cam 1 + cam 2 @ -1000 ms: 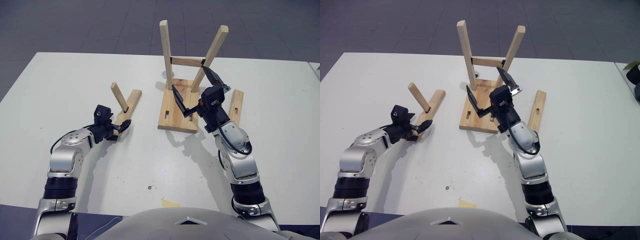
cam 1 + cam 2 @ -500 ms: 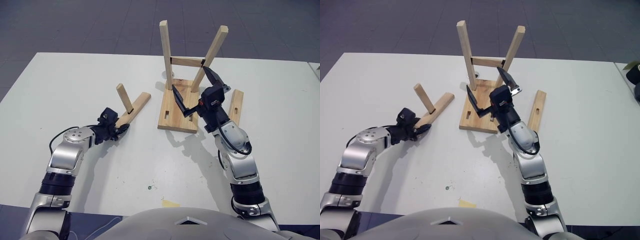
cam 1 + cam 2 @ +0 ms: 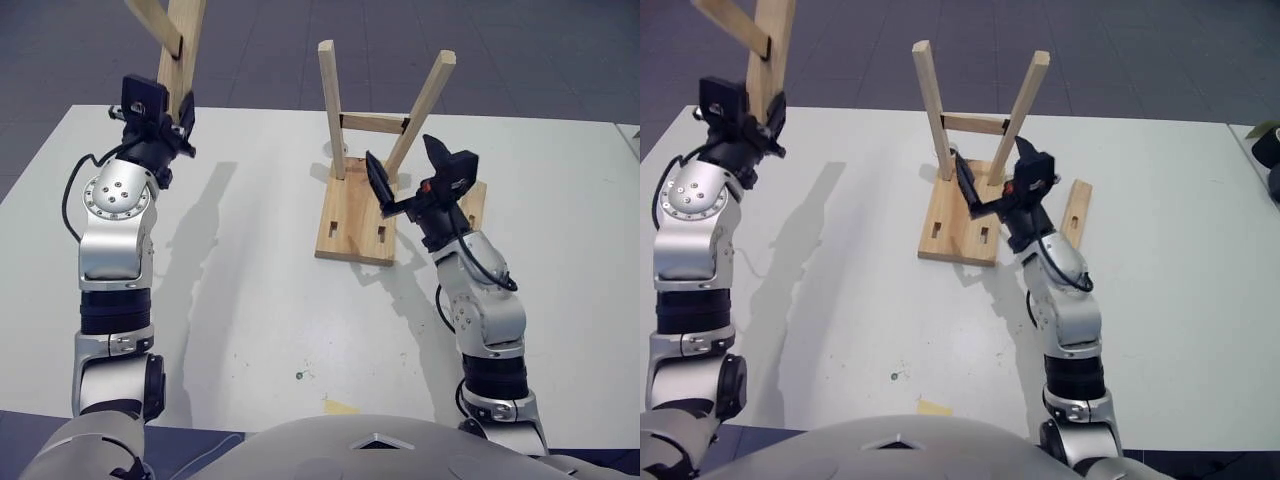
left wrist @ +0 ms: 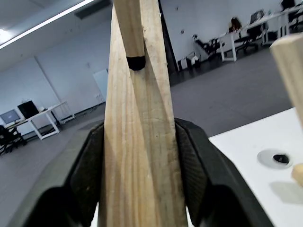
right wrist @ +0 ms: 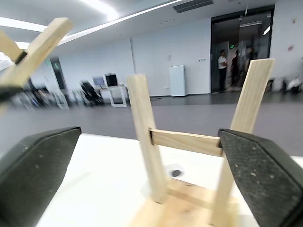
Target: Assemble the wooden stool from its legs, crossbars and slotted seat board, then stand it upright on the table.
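The slotted seat board (image 3: 350,225) lies flat at the middle back of the table. Two legs (image 3: 332,105) (image 3: 425,100) stand up from it, joined by a crossbar (image 3: 372,123). My right gripper (image 3: 402,158) is open just in front of those legs, above the board's right part; its pads (image 5: 38,175) frame the legs. A loose slotted leg (image 3: 1072,215) lies flat right of it. My left gripper (image 3: 160,112) is raised high at the far left, shut on a leg-and-crossbar piece (image 3: 178,35) that points upward, squeezed between the fingers (image 4: 90,170).
The white table (image 3: 250,300) has bare room on its left half and front. A yellowish scrap (image 3: 340,406) and a small dark spot (image 3: 298,376) lie near the front edge. A round hole (image 5: 175,172) sits in the tabletop behind the stool.
My left arm has lifted the leg-and-crossbar piece off the table and swung it up high to the far left. My right gripper has tilted upward and shifted slightly right.
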